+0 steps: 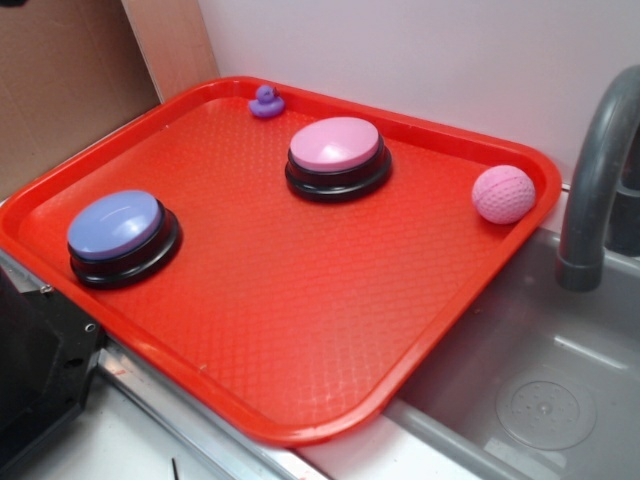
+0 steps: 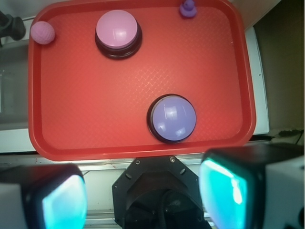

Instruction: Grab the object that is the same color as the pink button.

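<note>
Wrist view shows the gripper [image 2: 143, 195] spread wide and empty, off the tray's [image 2: 143, 95] near rim. Just ahead sits the blue button [image 2: 172, 118]; farther on, the pink button [image 2: 117, 30], duck [image 2: 188, 9], and pink ball [image 2: 42, 32] in the far left corner.

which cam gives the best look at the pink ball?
Exterior. The pink ball is large and sharp there, dimples visible, at the red tray's rim near the faucet. Wrist shows the ball smaller, top-down, in the tray's corner.
</note>
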You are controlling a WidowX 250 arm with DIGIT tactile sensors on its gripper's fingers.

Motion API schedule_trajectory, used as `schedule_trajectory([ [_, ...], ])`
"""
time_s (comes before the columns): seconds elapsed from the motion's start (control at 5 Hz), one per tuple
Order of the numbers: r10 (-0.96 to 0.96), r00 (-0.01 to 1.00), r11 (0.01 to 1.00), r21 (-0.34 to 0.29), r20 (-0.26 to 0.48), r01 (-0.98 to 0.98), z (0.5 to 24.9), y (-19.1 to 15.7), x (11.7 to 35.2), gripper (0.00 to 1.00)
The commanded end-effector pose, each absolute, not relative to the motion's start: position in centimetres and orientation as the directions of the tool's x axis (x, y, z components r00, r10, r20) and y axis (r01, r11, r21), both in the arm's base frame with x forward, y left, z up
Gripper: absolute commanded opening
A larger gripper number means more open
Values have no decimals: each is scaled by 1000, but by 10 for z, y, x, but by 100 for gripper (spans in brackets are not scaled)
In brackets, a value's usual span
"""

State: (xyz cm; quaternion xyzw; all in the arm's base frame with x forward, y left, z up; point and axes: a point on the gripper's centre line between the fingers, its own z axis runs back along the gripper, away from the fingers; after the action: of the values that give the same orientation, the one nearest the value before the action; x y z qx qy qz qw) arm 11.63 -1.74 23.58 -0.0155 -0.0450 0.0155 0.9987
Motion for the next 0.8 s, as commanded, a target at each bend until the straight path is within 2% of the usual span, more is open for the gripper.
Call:
schedule_trajectory([
  [0.0, 32, 995, 999, -32, 89, -30, 236, -17, 116, 100],
  [0.2, -141, 985, 989, -28, 104, 145, 221, -67, 150, 100],
  [0.4, -209, 973, 977, -10, 93, 211, 218, -103, 159, 100],
  [0.6, -190, 974, 980, -34, 126, 195, 200, -124, 176, 100],
])
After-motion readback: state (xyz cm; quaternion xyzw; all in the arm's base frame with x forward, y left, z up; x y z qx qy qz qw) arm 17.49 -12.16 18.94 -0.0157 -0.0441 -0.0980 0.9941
